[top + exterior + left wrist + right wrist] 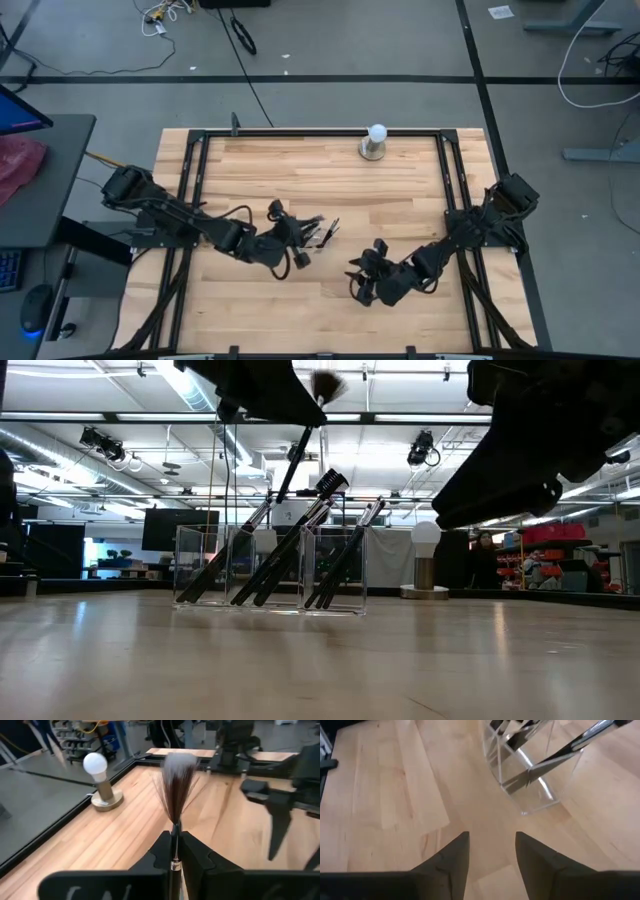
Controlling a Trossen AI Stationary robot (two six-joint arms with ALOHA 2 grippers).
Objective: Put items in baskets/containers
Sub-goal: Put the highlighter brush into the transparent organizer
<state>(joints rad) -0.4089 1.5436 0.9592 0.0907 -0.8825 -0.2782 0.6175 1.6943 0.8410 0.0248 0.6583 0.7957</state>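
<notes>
Left hand clenched on brush handle above clear tray; light, stiff handle, soft bristles: grip handle. Right hand released beside tray.

A robotics lab or workshop. A wooden counter in a black frame stands on a grey concrete floor with loose cables. Far beyond hang ceiling ducts and strip lights.

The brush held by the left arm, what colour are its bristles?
Dark brown bristles fading to pale whitish tips, clearest in the left wrist view.
</notes>
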